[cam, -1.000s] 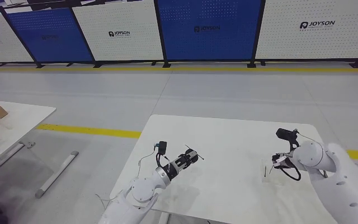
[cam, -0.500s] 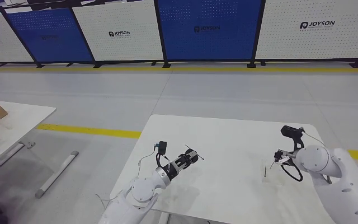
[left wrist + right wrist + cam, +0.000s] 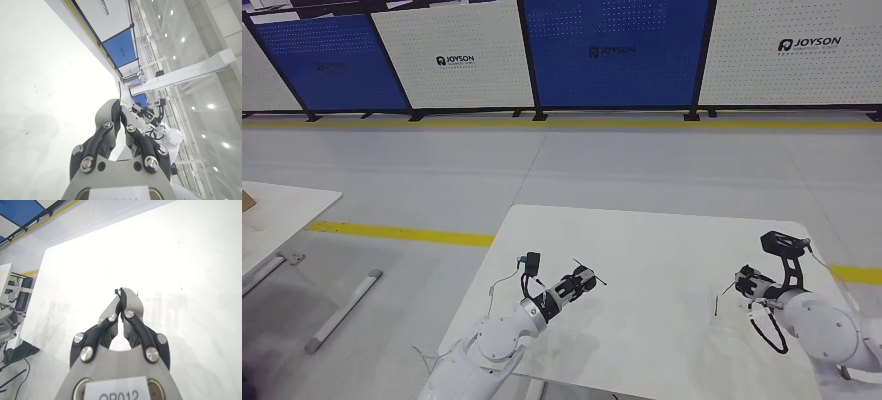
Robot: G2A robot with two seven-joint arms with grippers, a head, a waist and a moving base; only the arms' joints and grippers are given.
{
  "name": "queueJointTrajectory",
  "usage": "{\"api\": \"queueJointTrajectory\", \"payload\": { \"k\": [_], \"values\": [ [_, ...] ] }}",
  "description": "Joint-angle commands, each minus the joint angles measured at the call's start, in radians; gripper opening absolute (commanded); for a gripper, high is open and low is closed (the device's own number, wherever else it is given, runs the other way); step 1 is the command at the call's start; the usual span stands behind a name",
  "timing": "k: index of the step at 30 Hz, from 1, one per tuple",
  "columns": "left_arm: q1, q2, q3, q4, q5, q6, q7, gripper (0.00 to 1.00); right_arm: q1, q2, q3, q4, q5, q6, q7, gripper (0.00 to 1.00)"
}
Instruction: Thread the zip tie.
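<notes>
Zip tie (image 3: 119,91): thin black strip clamped in the left pincer (image 3: 119,111), which is fully closed with the strip sticking out past the tips, over the left part of the surface (image 3: 642,240). No change there vs 1 s ago. The right pincer (image 3: 121,294) is pinched tight on a small black piece (image 3: 115,291) poking out at the tip; the arm has pulled back toward the surface's right edge. The thin dark line (image 3: 716,302) on the surface near it hasn't moved; can't tell what it is.

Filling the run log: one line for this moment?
left gripper: shut on zip tie | right gripper: shut on black piece | apart, above table | not yet threaded
</notes>
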Motion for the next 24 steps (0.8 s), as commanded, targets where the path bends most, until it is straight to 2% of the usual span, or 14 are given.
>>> {"api": "queueJointTrajectory", "payload": {
  "k": [1,4,6,8,11,13,14,15,20,23,24],
  "values": [
    [0.0,0.0,0.0,0.0,0.0,0.0,0.0,0.0,0.0,0.0,0.0,0.0,0.0,0.0,0.0,0.0],
    [0.0,0.0,0.0,0.001,0.001,0.001,0.004,0.0,0.0,0.0,0.0,0.0,0.0,0.0,0.0,0.0],
    [-0.001,-0.003,0.009,0.004,0.02,0.008,0.043,0.0,0.0,0.0,0.0,0.0,0.0,0.0,0.0,0.0],
    [0.001,-0.011,0.03,0.014,0.065,-0.004,0.163,0.0,0.0,0.0,0.0,0.0,0.0,0.0,0.0,0.0],
    [-0.002,-0.024,0.064,0.033,0.063,-0.011,0.256,0.0,0.0,0.0,0.0,0.0,0.0,0.0,0.0,0.0],
    [-0.001,-0.03,0.084,0.043,0.086,-0.04,0.31,0.0,0.0,0.0,0.0,0.0,0.0,0.0,0.0,0.0],
    [0.003,-0.032,0.1,0.052,0.11,-0.063,0.323,0.0,0.0,0.0,0.0,0.0,0.0,0.0,0.0,0.0],
    [0.004,-0.033,0.102,0.054,0.114,-0.069,0.323,0.0,0.0,0.0,0.0,0.0,0.0,0.0,0.0,0.0],
    [0.004,-0.033,0.102,0.054,0.114,-0.069,0.323,0.0,0.0,0.0,0.0,0.0,0.0,0.0,0.0,0.0],
    [0.004,-0.033,0.102,0.054,0.114,-0.069,0.323,0.0,-0.01,-0.001,-0.008,-0.006,0.061,-0.098,0.014,0.0],
    [0.004,-0.033,0.102,0.054,0.114,-0.069,0.323,0.0,-0.013,-0.001,-0.002,-0.008,0.074,-0.114,0.006,0.0]
  ]
}}
